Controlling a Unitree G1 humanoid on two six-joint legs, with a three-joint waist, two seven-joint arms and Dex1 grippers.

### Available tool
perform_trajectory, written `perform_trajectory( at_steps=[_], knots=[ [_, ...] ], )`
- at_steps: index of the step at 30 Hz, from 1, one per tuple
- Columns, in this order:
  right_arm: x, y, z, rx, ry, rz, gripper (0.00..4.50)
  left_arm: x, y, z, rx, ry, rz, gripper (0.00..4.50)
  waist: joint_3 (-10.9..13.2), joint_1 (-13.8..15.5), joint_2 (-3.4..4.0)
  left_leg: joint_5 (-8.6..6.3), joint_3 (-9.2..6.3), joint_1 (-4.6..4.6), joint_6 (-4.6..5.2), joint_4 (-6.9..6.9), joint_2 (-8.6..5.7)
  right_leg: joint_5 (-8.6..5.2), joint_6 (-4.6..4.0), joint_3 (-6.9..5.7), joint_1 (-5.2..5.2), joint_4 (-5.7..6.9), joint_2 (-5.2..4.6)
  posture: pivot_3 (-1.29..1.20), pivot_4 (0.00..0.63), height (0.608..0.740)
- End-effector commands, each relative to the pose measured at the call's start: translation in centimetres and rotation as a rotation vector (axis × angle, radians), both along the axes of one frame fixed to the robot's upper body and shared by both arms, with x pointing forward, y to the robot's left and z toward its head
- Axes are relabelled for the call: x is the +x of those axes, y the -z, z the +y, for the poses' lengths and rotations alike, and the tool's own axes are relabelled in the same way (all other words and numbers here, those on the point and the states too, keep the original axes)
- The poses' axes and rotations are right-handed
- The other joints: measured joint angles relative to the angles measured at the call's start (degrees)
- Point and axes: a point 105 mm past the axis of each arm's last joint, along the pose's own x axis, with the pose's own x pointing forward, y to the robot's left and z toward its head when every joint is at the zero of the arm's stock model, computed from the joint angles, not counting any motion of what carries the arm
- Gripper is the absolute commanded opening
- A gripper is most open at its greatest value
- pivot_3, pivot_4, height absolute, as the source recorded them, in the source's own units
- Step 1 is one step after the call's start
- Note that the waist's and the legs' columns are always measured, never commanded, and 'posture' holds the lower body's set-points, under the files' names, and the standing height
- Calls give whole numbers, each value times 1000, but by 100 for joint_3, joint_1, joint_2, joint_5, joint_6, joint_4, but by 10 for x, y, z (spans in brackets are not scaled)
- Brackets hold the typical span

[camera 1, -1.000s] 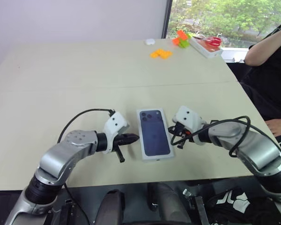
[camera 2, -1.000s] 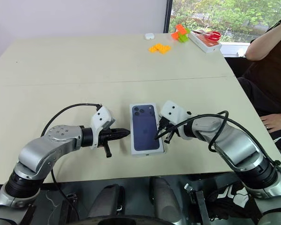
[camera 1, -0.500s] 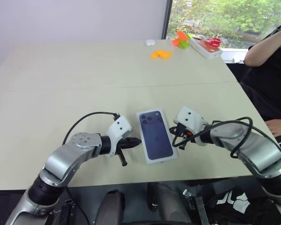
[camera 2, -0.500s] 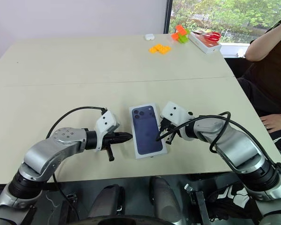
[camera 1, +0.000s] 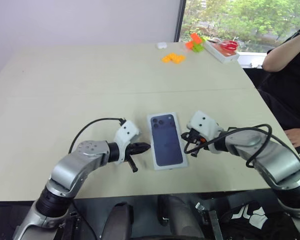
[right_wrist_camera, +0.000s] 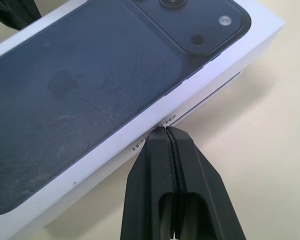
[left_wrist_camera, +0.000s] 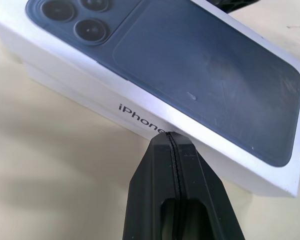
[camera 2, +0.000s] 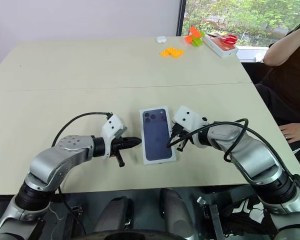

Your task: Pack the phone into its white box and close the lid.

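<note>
Both grippers, left (camera 1: 144, 147) and right (camera 1: 185, 138), jaws closed empty, are flanking the lid (camera 1: 165, 140); uneven pushing risks skewing it.

You can read "iPhone" in grey letters on the long white side wall of the lid (left_wrist_camera: 140, 107), its last letter hidden behind the left gripper (left_wrist_camera: 171, 135). On the lid's opposite side wall the same word is mostly hidden by the right gripper (right_wrist_camera: 166, 130); only a few strokes show.
</note>
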Motion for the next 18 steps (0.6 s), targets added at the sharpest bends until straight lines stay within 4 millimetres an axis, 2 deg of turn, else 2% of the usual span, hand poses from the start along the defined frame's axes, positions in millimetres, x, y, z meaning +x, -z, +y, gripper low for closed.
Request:
perform_trajectory(
  at_steps=[1,18],
  knots=[
    [-9,-11,21,62,-109,-5,30,-1,-22,-13,-80,50,-63,0,0,5,0,0,0,0,0,0,0,0,0,0,0,0,0,0,150,740],
    [0,-5,17,91,-48,25,30,7,-23,-15,-155,-11,-1,0,0,15,0,0,0,0,0,0,-1,3,2,0,0,-1,-1,0,150,740]
  ],
)
